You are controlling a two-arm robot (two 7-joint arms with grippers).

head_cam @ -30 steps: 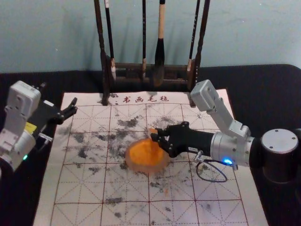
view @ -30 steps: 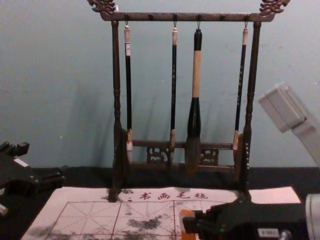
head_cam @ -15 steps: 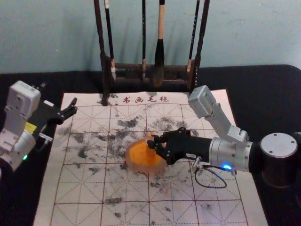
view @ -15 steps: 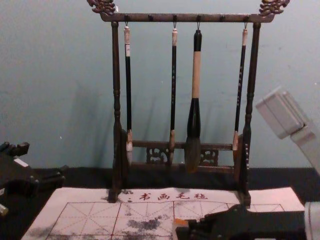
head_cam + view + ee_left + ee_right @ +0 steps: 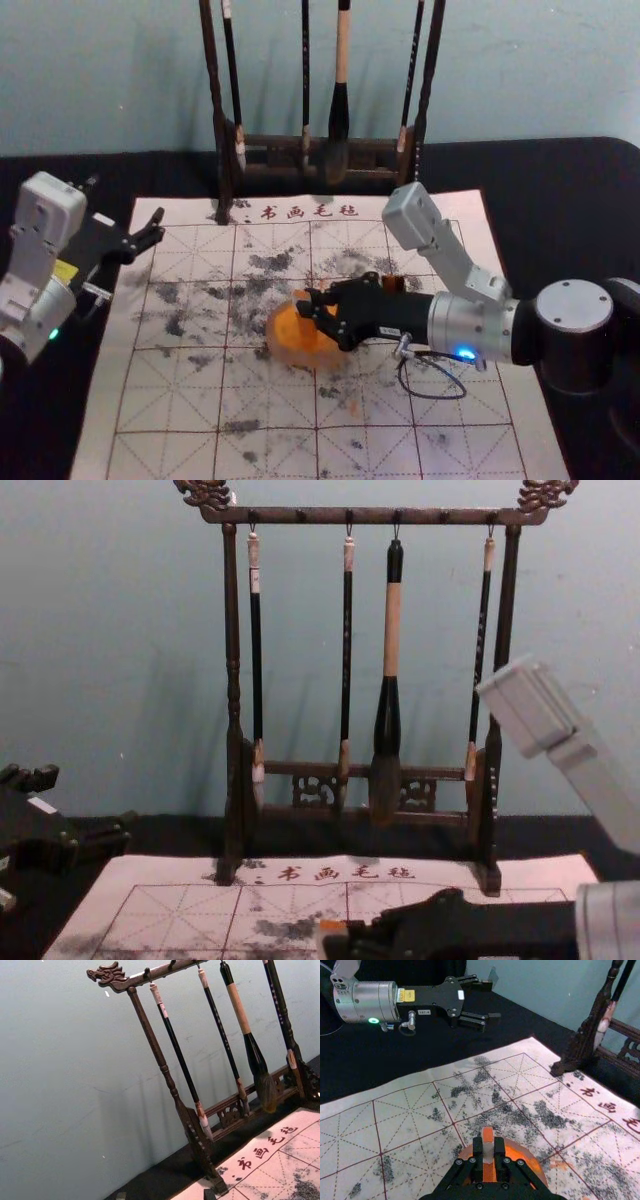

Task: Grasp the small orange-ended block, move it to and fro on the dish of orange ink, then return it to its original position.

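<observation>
Over the orange ink dish [image 5: 290,350] my right gripper [image 5: 308,303] holds the small block [image 5: 301,296], reaching in from the right. In the right wrist view the right gripper [image 5: 488,1152] is shut on the pale middle of the block [image 5: 487,1135], whose orange end stands up between the fingers, with the dish [image 5: 522,1152] beneath. Whether the block touches the ink I cannot tell. In the chest view the block [image 5: 333,927] shows its orange top. My left gripper [image 5: 150,232] is parked open at the mat's left edge.
A wooden rack [image 5: 222,150] with hanging brushes stands behind the mat. The gridded, ink-stained mat [image 5: 200,400] lies on a black-covered table [image 5: 560,200]. A small dark orange object [image 5: 393,284] shows just behind the right gripper.
My right gripper has moved left over the dish with the block in it, and a dark orange object has come into sight behind it. The left arm has stayed still.
</observation>
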